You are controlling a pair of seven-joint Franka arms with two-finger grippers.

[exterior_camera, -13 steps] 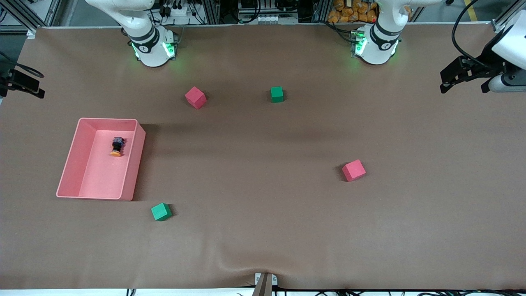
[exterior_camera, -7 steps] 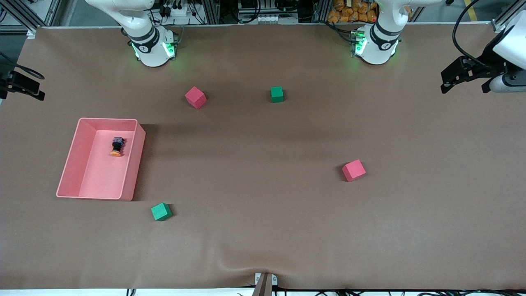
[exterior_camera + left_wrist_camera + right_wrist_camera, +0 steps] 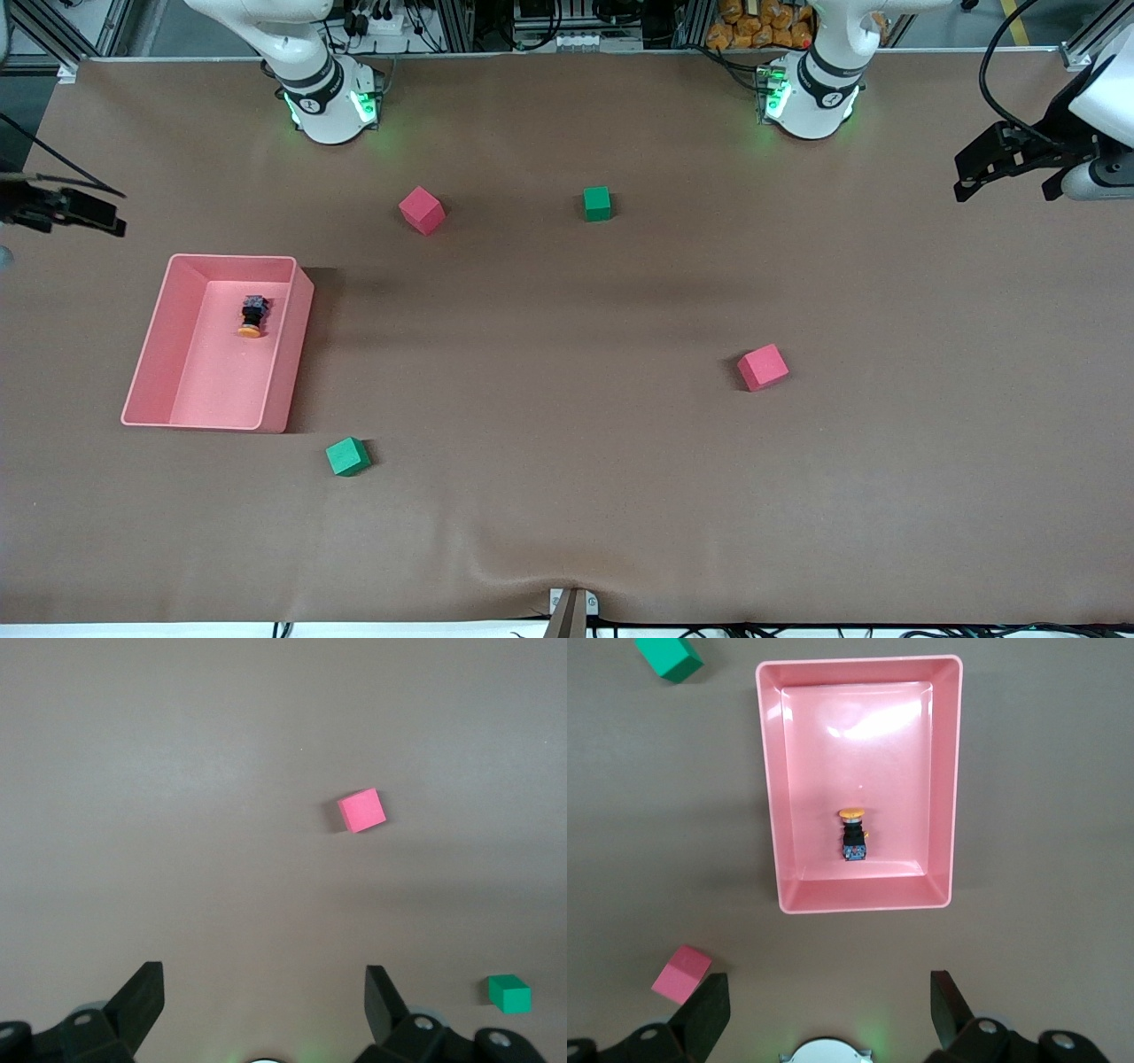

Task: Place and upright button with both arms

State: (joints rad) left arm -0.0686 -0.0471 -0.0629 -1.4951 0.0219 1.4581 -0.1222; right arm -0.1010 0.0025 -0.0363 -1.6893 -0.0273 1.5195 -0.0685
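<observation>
While left arm waits up high and right arm comes down, button [image 3: 252, 316] lies on its side in pink tray [image 3: 283, 354].
Tray sits toward right arm's end; right gripper [image 3: 824, 1014] above it, left gripper [image 3: 261, 1005] over bare table [image 3: 567, 496], both spread wide, empty.

We count two red cubes [image 3: 421, 210] [image 3: 762, 367], two green cubes [image 3: 597, 203] [image 3: 347, 456], one pink tray [image 3: 283, 354], one button [image 3: 252, 315] and two arms, each with one pincer.

White jointed arms [image 3: 310, 62] with black bands; green-lit bases [image 3: 811, 97]; black two-finger hands; black cables
</observation>
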